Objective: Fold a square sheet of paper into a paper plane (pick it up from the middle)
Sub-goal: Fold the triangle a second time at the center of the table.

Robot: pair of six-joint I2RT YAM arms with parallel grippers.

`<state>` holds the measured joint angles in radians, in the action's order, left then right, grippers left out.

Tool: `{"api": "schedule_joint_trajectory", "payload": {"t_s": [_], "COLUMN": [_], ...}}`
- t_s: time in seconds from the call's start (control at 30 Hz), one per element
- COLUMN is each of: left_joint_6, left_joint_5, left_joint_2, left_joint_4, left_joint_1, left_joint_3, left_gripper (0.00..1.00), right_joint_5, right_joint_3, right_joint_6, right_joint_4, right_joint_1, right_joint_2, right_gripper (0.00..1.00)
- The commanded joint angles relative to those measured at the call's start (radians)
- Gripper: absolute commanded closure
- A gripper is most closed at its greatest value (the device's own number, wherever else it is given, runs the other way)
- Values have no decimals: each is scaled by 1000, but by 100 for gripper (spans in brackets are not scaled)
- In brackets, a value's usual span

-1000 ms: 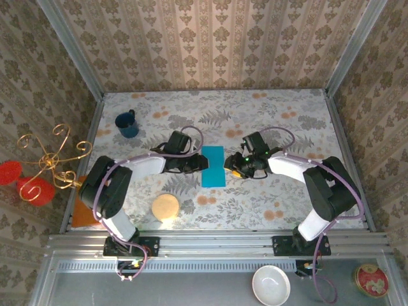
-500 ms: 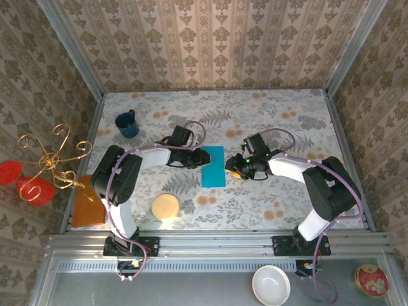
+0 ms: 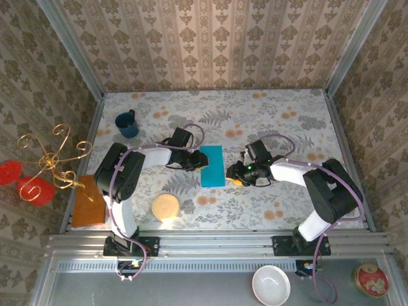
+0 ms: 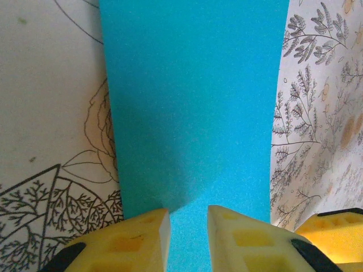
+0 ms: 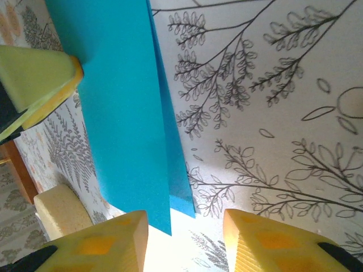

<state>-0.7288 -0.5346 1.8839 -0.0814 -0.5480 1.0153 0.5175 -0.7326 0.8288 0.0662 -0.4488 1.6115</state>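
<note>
Mid-table: thin turquoise-blue paper sheet (image 3: 212, 165), folded into rectangle, lies flat on floral table (image 3: 274, 115) between both arms. At sheet's left edge, left gripper (image 4: 188, 218): jaws narrowly apart, clamping nothing, likely pinning sheet. Opposite, right gripper (image 5: 186, 224): jaws wider apart, empty, straddling layered corner, likely to lift flap.

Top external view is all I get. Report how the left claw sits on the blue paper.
Observer: In the left wrist view, the left claw has its fingers a narrow gap apart, the blue paper lying flat under that gap.
Operator: Now the right claw.
Observer: The right claw stands wider open, the paper's corner pointing into its gap.
Operator: Describe the fold.
Observer: Two layers; a strip of the lower one shows beyond the upper's long edge.
</note>
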Motion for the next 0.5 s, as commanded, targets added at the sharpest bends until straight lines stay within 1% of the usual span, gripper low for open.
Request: {"api": "schedule_joint_trajectory", "payload": {"t_s": [0.0, 0.17, 0.47], "left_joint_6": [-12, -15, -23], "left_joint_5": [47, 41, 33], "left_joint_2": [32, 37, 43], "left_joint_4": [-73, -83, -81], "left_joint_1": [6, 6, 5], "left_joint_3": [-4, -2, -3], "left_gripper": [74, 74, 75], "right_joint_5": [44, 79, 81], "right_joint_3": [11, 16, 22], "right_joint_6": [-4, 49, 67], "right_joint_4": [-51, -132, -152], "right_joint_1": [-11, -23, -45], "right_joint_2": [-1, 43, 84], "right_gripper": [60, 62, 64]}}
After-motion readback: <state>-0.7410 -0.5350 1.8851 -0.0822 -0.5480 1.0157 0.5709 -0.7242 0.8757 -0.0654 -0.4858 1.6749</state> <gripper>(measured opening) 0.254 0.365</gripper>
